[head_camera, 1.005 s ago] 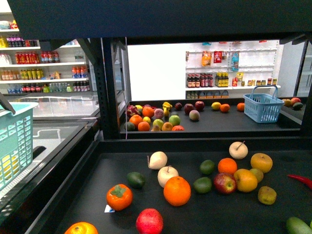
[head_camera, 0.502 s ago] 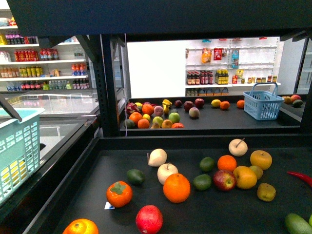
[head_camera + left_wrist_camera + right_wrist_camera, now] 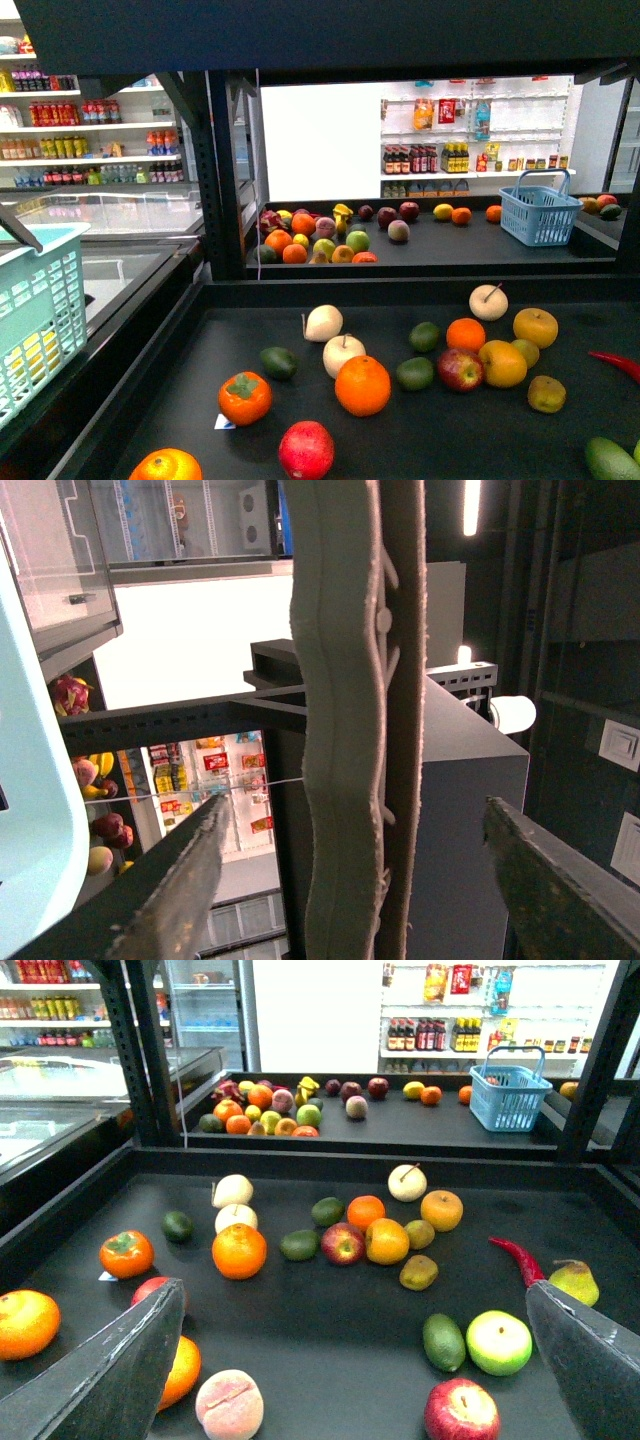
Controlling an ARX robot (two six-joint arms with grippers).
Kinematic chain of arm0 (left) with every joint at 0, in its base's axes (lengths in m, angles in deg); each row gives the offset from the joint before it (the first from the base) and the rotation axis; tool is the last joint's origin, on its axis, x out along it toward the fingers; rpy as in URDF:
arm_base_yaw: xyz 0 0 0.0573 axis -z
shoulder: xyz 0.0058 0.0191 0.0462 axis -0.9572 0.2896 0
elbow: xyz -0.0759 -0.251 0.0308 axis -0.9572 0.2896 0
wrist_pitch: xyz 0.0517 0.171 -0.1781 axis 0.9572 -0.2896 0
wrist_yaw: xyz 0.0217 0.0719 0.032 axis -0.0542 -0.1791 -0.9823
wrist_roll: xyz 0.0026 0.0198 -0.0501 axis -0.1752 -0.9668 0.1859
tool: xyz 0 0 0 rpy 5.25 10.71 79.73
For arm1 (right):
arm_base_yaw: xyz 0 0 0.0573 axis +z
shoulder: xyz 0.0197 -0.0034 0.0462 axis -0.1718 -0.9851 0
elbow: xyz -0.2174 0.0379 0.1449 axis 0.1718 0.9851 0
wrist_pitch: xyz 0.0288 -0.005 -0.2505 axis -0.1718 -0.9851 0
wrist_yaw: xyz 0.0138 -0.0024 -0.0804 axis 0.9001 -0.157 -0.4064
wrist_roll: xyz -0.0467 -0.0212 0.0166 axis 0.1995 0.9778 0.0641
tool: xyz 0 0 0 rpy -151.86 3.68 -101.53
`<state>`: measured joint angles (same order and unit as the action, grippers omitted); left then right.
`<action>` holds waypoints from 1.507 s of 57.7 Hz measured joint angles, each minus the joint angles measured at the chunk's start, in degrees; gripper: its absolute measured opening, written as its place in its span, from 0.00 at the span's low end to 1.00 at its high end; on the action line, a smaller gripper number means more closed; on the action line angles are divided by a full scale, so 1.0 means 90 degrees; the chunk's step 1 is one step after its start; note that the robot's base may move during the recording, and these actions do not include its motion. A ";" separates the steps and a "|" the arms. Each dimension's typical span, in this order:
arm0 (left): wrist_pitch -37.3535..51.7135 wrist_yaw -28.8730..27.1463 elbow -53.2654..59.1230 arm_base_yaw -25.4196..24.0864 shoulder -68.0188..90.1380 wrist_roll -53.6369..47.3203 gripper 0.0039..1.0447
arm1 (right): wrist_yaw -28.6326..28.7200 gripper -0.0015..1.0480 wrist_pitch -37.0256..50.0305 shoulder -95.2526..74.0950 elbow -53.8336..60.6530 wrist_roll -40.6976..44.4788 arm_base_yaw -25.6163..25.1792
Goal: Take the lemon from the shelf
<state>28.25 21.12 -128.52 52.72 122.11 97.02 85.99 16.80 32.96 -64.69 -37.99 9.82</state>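
My right fingers (image 3: 350,1360) are spread wide, empty; lemon (image 3: 386,1241) beyond them. Left fingers (image 3: 360,880) spread around a basket handle (image 3: 345,730).

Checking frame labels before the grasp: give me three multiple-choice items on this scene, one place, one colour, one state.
1. Where does the blue basket stand?
A. near deck
B. far deck, right side
C. floor
2. What colour is the chili pepper?
A. green
B. red
C. yellow
3. What state is the right pincer in?
A. open, empty
B. shut on an orange
C. shut, empty
Key: B, it sits beyond the near fruit; B, plainly red; A, the jaws stand wide apart with nothing between.
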 joint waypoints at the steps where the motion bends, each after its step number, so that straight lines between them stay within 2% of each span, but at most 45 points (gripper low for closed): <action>1: -0.0007 0.0002 0.0000 -0.0005 0.0000 -0.0005 0.85 | 0.0000 0.98 0.0000 0.0000 0.0000 0.0000 0.0000; 4: -0.0058 0.0015 0.0002 -0.0029 -0.0002 -0.0032 0.93 | 0.0000 0.98 0.0000 0.0000 0.0000 0.0000 0.0000; 6: -0.0097 0.0015 0.0007 -0.0044 -0.0007 -0.0070 0.94 | 0.0000 0.98 0.0000 0.0000 0.0000 0.0000 0.0000; 26: -0.1280 0.0090 0.0172 -0.0228 -0.0483 -0.0551 0.93 | 0.0000 0.98 0.0000 0.0000 0.0000 0.0000 0.0000; 38: -0.2625 0.0257 0.0542 -0.0323 -0.1362 -0.1236 0.93 | 0.0000 0.98 0.0000 0.0000 0.0000 0.0000 0.0000; 47: -0.4318 -0.0165 0.0930 -0.0466 -0.2375 -0.2633 0.93 | 0.0000 0.98 0.0000 0.0000 0.0000 0.0000 0.0000; 57: -0.6351 -0.1120 0.1598 -0.0505 -0.4386 -0.5668 0.93 | 0.0000 0.98 0.0000 0.0000 0.0000 0.0000 0.0000; 62: -0.6751 -0.1326 0.2076 -0.0403 -0.5425 -0.6819 0.93 | 0.0000 0.98 0.0000 0.0000 0.0000 0.0000 0.0000; 68: -0.7419 -0.1515 0.2718 -0.0095 -0.6832 -0.7844 0.93 | 0.0000 0.98 0.0000 0.0000 0.0000 0.0000 0.0000; 78: -0.8284 -0.2110 0.3458 0.0750 -0.8796 -0.8524 0.93 | 0.0000 0.98 0.0000 0.0000 0.0000 0.0000 0.0000; 79: -0.8371 -0.1977 0.3519 0.0809 -0.8993 -0.8680 0.91 | 0.0000 0.98 0.0000 0.0000 0.0000 0.0000 0.0000; 80: -0.8490 -0.1464 0.3633 0.0889 -0.9318 -0.8903 0.87 | 0.0000 0.98 0.0000 0.0000 0.0000 0.0000 0.0000; 82: -0.8568 -0.1083 0.3976 0.1158 -0.9889 -0.9425 0.78 | 0.0000 0.98 0.0000 0.0000 0.0000 0.0000 0.0000; 87: -0.8816 -0.1484 0.4894 0.2069 -1.1047 -0.9930 0.61 | 0.0000 0.98 0.0000 0.0000 0.0000 0.0000 0.0000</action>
<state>-51.09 7.77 -84.48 71.34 22.68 7.64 85.99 16.80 32.96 -64.69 -37.99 9.82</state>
